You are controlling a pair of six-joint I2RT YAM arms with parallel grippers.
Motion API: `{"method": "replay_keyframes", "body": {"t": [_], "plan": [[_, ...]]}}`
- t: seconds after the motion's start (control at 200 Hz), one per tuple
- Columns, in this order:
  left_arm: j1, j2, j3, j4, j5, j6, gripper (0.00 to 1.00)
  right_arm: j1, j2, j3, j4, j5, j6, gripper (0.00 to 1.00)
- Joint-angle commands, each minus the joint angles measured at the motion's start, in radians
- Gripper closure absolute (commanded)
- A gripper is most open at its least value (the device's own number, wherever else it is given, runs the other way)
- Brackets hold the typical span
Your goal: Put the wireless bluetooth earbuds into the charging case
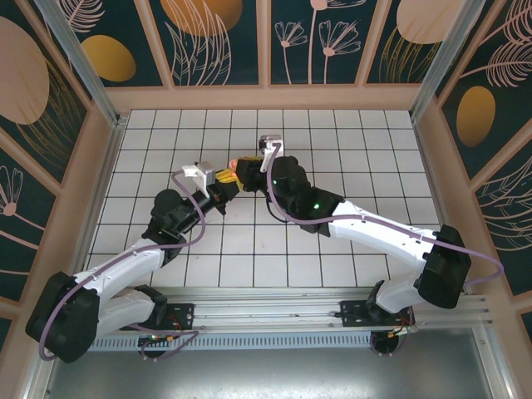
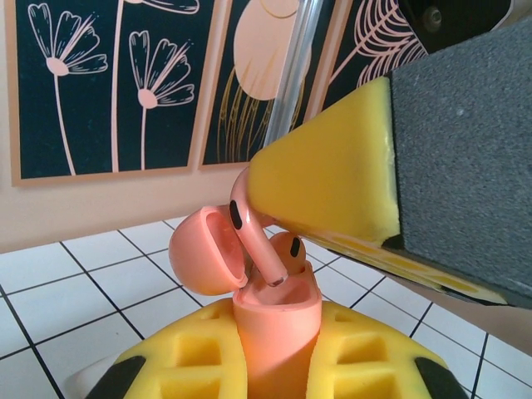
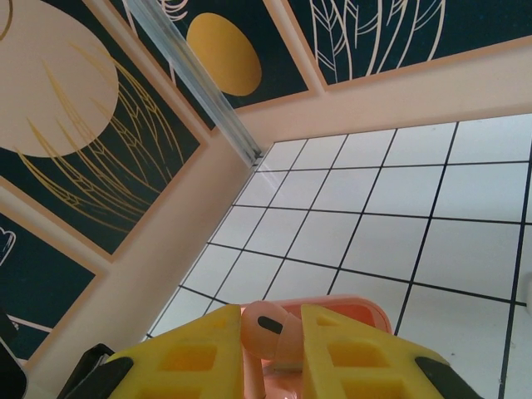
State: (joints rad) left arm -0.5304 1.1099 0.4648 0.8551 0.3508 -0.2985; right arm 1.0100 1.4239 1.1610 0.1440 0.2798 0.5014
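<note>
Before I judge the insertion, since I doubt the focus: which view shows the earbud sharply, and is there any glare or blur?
Left wrist: earbud and case sharp, evenly lit, no glare. Right wrist: earbud crisp but partly hidden, no blur. Top external: even light, yet both too small to judge.

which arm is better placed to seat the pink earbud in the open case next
Right: the right tool pinches the salmon-pink plastic earbud, stem at the mouth of the open pink charging case, which the left tool clamps upright.

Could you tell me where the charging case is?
Left wrist view: the charging case sits bottom centre in the left gripper, under the earbud in the right gripper.
</note>
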Motion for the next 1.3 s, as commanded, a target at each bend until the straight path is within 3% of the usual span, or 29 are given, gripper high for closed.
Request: {"method": "replay_keyframes", "body": {"t": [0.0,0.746,1.296], "plan": [[-0.005,-0.018,0.003,0.081,-0.04,-0.024,1.0,0.014,0.004,-0.03,0.038,-0.011,0.037,0.8],[-0.008,-0.02,0.006,0.113,-0.085,-0.041,1.0,0.038,-0.032,-0.158,0.159,-0.065,0.021,0.79],[-0.007,-0.036,-0.003,0.129,-0.069,-0.037,1.0,0.042,-0.048,-0.18,0.147,-0.079,-0.004,0.64]]}}
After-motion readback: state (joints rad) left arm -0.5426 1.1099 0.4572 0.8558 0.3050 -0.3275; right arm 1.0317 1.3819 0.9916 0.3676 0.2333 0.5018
